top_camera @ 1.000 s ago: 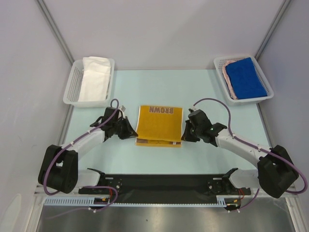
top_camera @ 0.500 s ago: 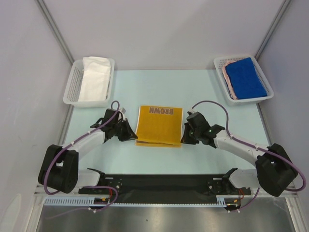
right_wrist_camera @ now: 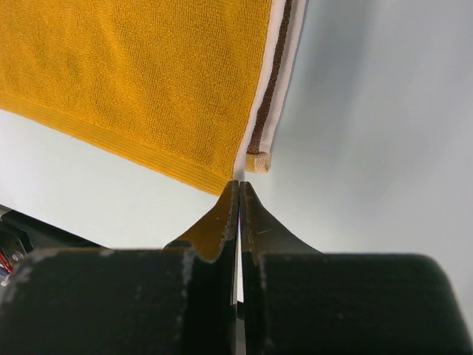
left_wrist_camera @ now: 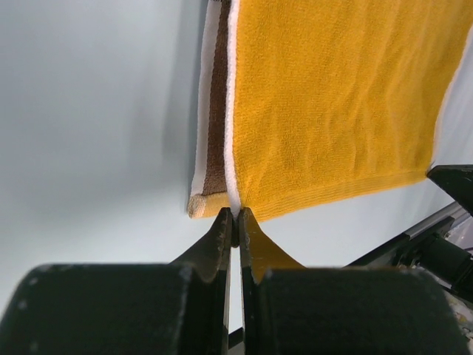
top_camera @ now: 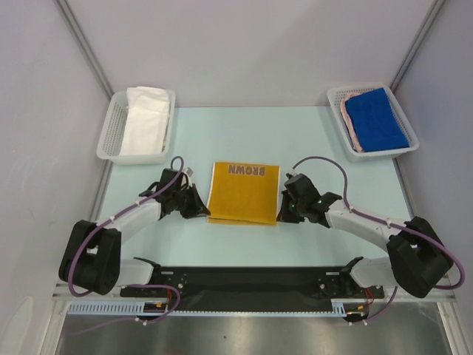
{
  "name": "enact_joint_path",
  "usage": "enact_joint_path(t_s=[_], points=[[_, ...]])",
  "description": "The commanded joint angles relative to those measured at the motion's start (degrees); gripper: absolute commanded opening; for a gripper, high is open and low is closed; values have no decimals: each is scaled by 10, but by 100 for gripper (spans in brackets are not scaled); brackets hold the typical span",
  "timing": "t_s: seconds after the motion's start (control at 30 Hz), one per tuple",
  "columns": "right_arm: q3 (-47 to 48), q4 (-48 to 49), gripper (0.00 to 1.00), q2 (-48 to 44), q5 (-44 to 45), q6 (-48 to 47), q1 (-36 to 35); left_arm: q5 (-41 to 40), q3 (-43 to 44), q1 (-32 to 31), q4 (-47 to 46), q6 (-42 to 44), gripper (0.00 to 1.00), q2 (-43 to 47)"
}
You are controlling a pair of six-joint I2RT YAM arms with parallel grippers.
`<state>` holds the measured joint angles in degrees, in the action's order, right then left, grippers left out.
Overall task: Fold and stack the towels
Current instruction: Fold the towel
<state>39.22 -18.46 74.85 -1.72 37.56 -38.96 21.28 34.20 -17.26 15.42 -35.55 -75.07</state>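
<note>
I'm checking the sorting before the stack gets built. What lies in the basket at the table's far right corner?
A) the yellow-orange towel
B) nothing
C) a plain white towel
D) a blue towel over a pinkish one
D: the right basket holds a blue towel lying on a pinkish towel; the white towel is in the left basket, and the yellow-orange towel lies mid-table.

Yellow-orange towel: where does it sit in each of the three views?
Top external: yellow-orange towel in the middle of the picture.
Left wrist: towel fills upper right, near corner pinched by left hand.
Right wrist: towel fills upper left, near corner pinched by right hand.
Shared landmark: its near hem.
</note>
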Motion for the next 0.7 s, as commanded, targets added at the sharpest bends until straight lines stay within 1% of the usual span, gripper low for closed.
enact_joint_path(t_s=[0.0, 0.67], points=[[-7, 12, 0, 9, 10, 5, -4, 5, -9, -3, -14, 9, 1, -3], [-12, -1, 0, -17, 17, 9, -9, 3, -15, -3, -2, 7, 0, 16]])
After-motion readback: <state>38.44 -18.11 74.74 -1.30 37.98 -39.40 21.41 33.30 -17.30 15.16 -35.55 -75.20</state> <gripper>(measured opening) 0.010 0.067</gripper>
